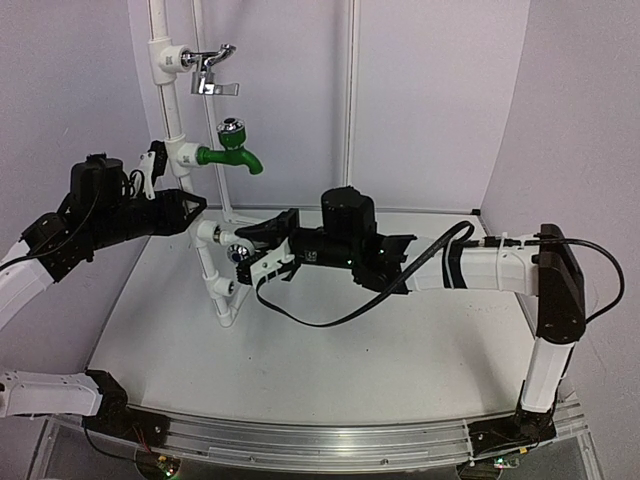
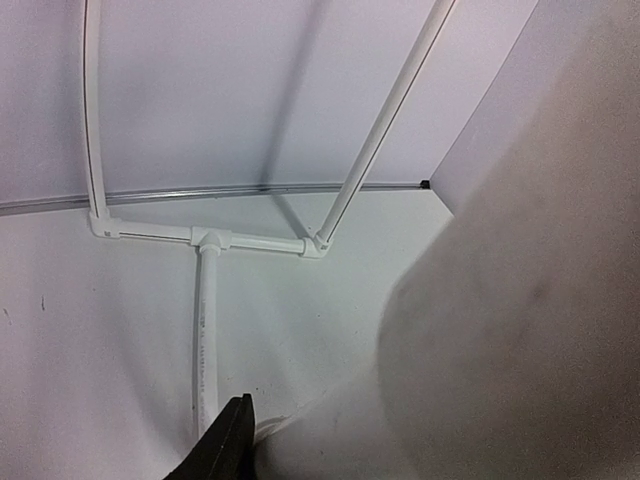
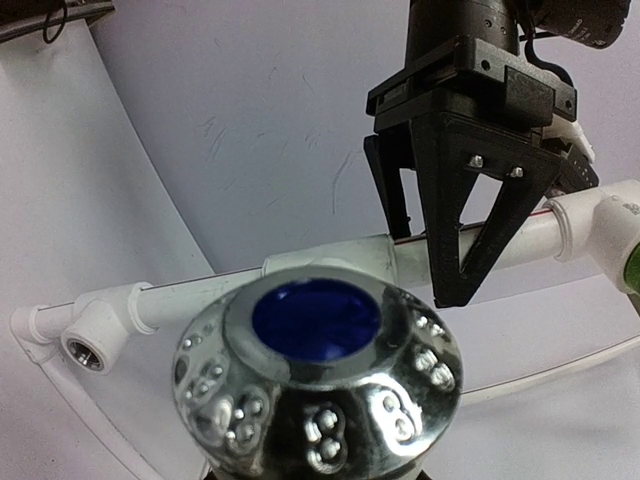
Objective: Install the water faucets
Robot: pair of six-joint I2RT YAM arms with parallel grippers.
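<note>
My right gripper (image 1: 258,250) is shut on a water faucet (image 1: 238,251). Its chrome knob with a blue centre (image 3: 318,380) fills the lower middle of the right wrist view and hides its white body and my fingers. The knob sits just right of a white tee fitting (image 1: 206,233) on the sloping white pipe (image 1: 213,268). That fitting shows behind the knob in the right wrist view (image 3: 330,255). A second, open fitting (image 1: 229,291) lies lower on the pipe and shows its threaded hole (image 3: 84,350). My left gripper (image 1: 188,208) straddles the pipe above the tee, fingers (image 3: 468,240) closed on it.
A green-bodied tap (image 1: 232,155) and an all-chrome lever tap (image 1: 212,72) are mounted higher on the upright pipe stand (image 1: 160,50). The stand's base pipes (image 2: 205,240) lie on the white table (image 1: 400,340). Walls close in at the back and both sides.
</note>
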